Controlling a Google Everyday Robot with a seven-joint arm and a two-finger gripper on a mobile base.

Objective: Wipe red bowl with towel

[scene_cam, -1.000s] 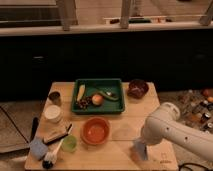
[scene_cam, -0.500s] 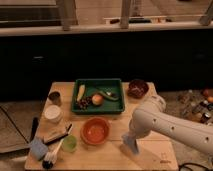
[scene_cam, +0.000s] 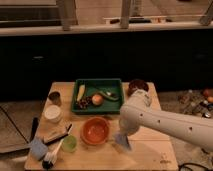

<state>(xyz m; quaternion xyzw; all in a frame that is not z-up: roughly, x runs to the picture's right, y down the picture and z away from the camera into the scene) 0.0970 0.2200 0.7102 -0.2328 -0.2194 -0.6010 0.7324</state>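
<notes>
The red bowl (scene_cam: pixel 95 130) sits on the wooden table (scene_cam: pixel 150 155), front centre, empty. My gripper (scene_cam: pixel 121 136) hangs at the end of the white arm (scene_cam: pixel 165 122) just right of the bowl, low over the table. A pale blue-grey towel (scene_cam: pixel 123 142) hangs from it, its lower end near the table top. The gripper is beside the bowl's right rim, not over it.
A green tray (scene_cam: pixel 98 95) with a corn cob, an orange fruit and other food stands behind the bowl. A dark bowl (scene_cam: pixel 137 86) is at the back right. A can (scene_cam: pixel 54 97), white cup (scene_cam: pixel 52 113), green cup (scene_cam: pixel 69 143), brush (scene_cam: pixel 54 152) and blue sponge (scene_cam: pixel 38 148) lie left.
The arm has swung left across the table, carrying the towel from the front right towards the red bowl.
</notes>
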